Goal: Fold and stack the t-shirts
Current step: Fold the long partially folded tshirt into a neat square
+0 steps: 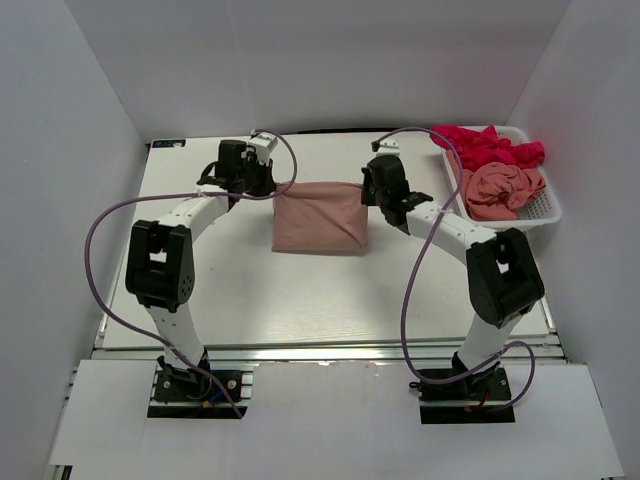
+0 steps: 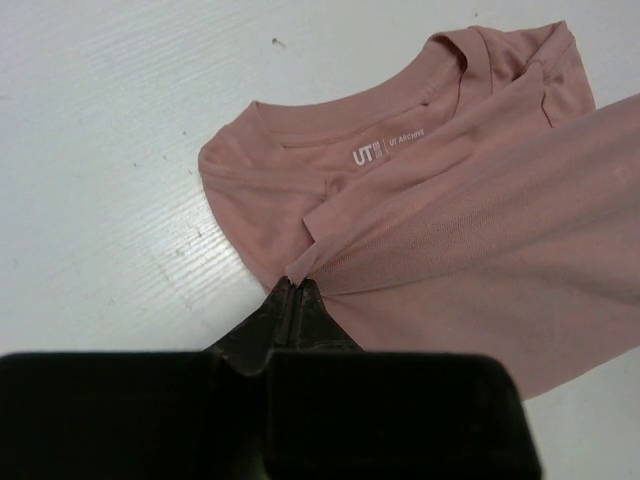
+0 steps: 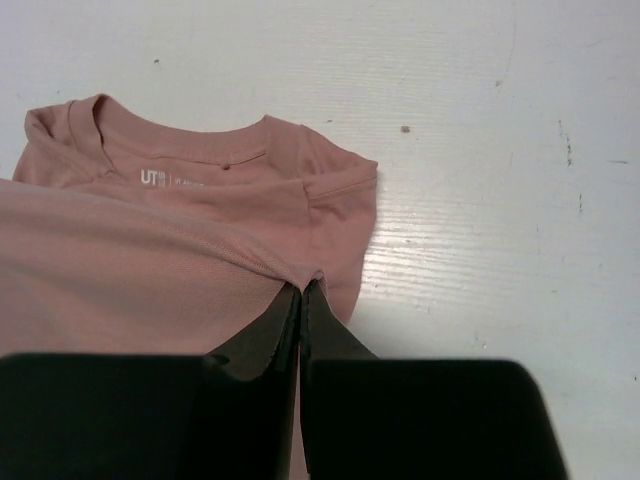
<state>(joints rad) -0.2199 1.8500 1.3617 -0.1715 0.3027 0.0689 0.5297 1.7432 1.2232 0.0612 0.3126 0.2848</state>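
A dusty salmon-pink t-shirt (image 1: pixel 320 218) lies partly folded at the middle of the table, its far edge stretched between my two grippers. My left gripper (image 1: pixel 262 186) is shut on the fabric's left corner; the left wrist view shows the pinch (image 2: pixel 297 283) and the collar (image 2: pixel 330 128) with a white label beyond it. My right gripper (image 1: pixel 378 196) is shut on the right corner; the right wrist view shows the pinch (image 3: pixel 301 284), with the collar (image 3: pixel 180 140) lying flat beyond. More t-shirts, magenta-red (image 1: pixel 485 146) and salmon-pink (image 1: pixel 503 188), are bunched in the basket.
The white mesh basket (image 1: pixel 548 208) stands at the table's back right corner. The white table (image 1: pixel 300 300) is enclosed by white walls on the left, back and right. Purple cables loop from both arms.
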